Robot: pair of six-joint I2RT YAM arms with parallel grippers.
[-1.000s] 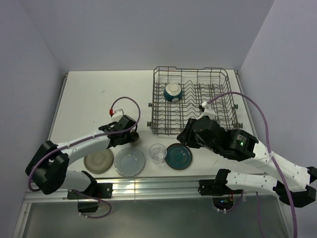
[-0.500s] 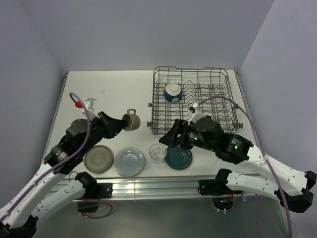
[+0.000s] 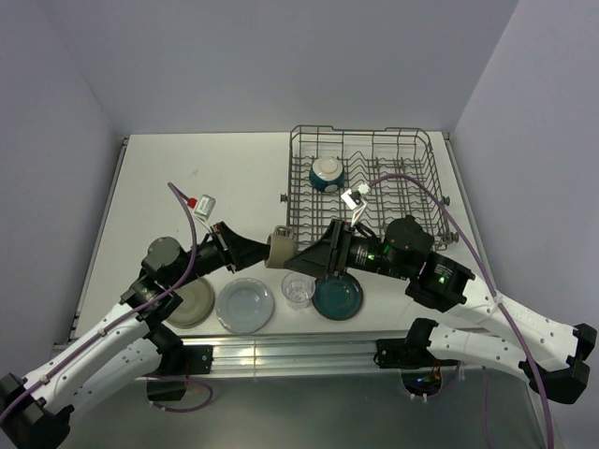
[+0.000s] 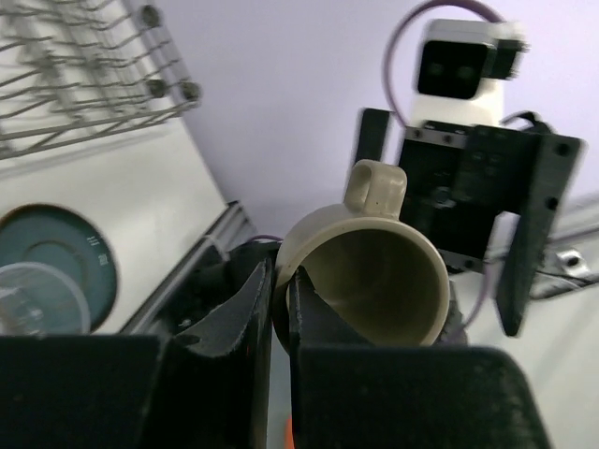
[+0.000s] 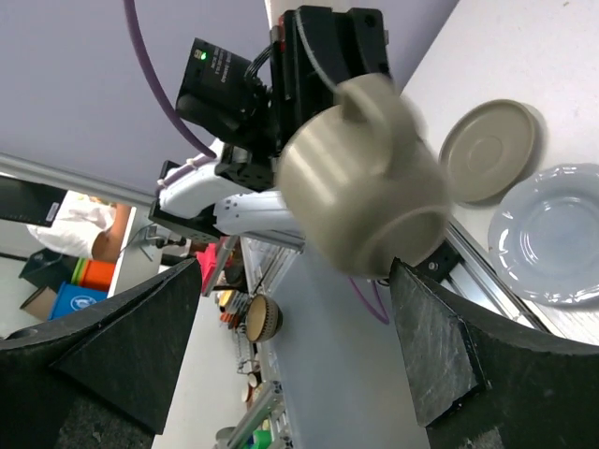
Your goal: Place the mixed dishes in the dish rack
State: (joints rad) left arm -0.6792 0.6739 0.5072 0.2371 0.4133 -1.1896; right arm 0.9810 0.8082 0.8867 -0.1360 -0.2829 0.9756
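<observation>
A small grey-brown mug (image 3: 279,248) hangs in the air over the table's front middle. My left gripper (image 3: 266,251) is shut on its rim (image 4: 279,281), one finger inside and one outside. My right gripper (image 3: 299,255) faces it from the right, open, with its wide-spread fingers (image 5: 440,341) just short of the mug (image 5: 365,182) and not touching it. The dish rack (image 3: 412,201) stands at the back right with the teal bowl (image 3: 328,173) inside. On the table in front lie the grey-beige plate (image 3: 192,304), pale blue plate (image 3: 245,304), clear glass (image 3: 299,288) and dark teal plate (image 3: 339,295).
The two arms meet just above the glass and the plates. The rack's near left corner (image 3: 288,245) is close behind the mug. A metal rail (image 3: 281,354) runs along the table's front edge.
My left gripper lifted the mug and carried it right, towards the middle. My right gripper opened wide and swung left to face the mug.
</observation>
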